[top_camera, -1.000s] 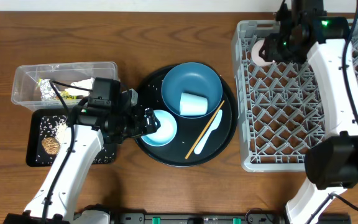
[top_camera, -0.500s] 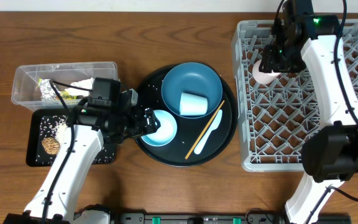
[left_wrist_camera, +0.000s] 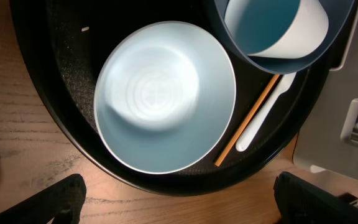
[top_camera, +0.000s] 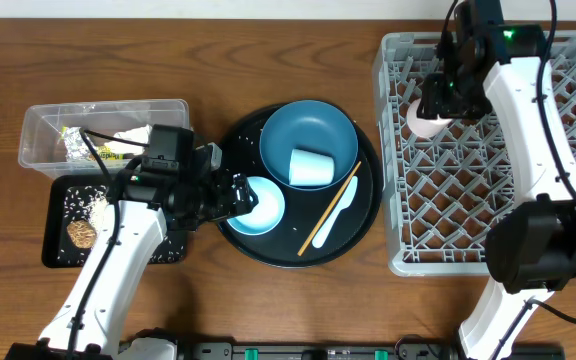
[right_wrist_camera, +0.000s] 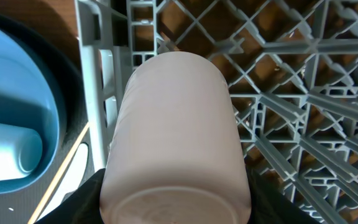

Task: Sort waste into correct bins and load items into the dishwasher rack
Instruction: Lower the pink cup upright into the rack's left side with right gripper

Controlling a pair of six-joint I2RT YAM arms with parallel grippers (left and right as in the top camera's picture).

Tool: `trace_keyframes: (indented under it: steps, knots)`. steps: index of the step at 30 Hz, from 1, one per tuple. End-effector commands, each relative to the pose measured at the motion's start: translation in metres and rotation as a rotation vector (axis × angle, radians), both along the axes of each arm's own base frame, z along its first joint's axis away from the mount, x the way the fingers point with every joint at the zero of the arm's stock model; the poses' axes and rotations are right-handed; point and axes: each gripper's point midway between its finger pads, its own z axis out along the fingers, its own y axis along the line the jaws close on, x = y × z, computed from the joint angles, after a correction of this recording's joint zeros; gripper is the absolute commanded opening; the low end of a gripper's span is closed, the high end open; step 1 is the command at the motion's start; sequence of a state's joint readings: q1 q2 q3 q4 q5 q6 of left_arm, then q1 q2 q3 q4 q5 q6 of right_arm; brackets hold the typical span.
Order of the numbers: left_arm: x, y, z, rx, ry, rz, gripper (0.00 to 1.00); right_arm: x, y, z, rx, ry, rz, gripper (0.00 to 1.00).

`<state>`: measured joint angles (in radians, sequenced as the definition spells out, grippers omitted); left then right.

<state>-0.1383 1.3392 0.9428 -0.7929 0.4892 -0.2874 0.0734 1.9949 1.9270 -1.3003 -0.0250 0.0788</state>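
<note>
Right wrist view: my right gripper (right_wrist_camera: pixel 176 208) has its jaws clamped on the pink cup (right_wrist_camera: pixel 176 130), held over the dishwasher rack (right_wrist_camera: pixel 303 118), just inside its left wall near the far corner.

Step in hand, as I judge it: loading the cup.

Cup's long axis runs along my fingers, away from the wrist. The near end looks like the closed base, so the mouth likely faces the pegs; I cannot see it.

Next: lower between pegs, then release.

Left gripper (left_wrist_camera: pixel 185 199), jaws wide apart and empty, hovers over the pale bowl (left_wrist_camera: pixel 166 99), left of the rack.
</note>
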Motion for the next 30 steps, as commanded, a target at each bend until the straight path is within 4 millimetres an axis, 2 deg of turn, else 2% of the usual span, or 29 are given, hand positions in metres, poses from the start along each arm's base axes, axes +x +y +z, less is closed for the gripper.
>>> trace_keyframes:
  steps: [1,5,10,13,17,26,30]
  knots:
    - [0.002,0.002,0.001,0.012,-0.009,0.000,0.98,-0.003,-0.004,-0.015,-0.015,0.026,-0.008,0.12]
    - [0.002,0.002,0.001,0.012,-0.009,0.000,0.98,-0.005,-0.003,-0.028,-0.015,0.038,-0.006,0.12]
    - [0.002,0.002,0.001,0.012,-0.009,0.000,0.98,-0.005,-0.003,-0.033,-0.015,0.038,-0.005,0.12]
    - [0.002,0.002,0.001,0.012,-0.009,0.000,0.98,-0.001,-0.003,-0.032,-0.015,0.024,-0.006,0.23]
    - [0.002,0.002,0.001,0.012,-0.008,0.000,0.98,-0.001,-0.001,-0.032,-0.014,0.021,-0.002,0.27]
    - [0.002,0.002,0.001,0.012,-0.008,0.000,0.98,-0.004,0.000,-0.034,-0.015,0.033,0.001,0.25]
    - [0.002,0.002,0.001,0.012,-0.009,0.000,0.98,-0.007,0.000,-0.041,-0.017,0.051,0.002,0.27]
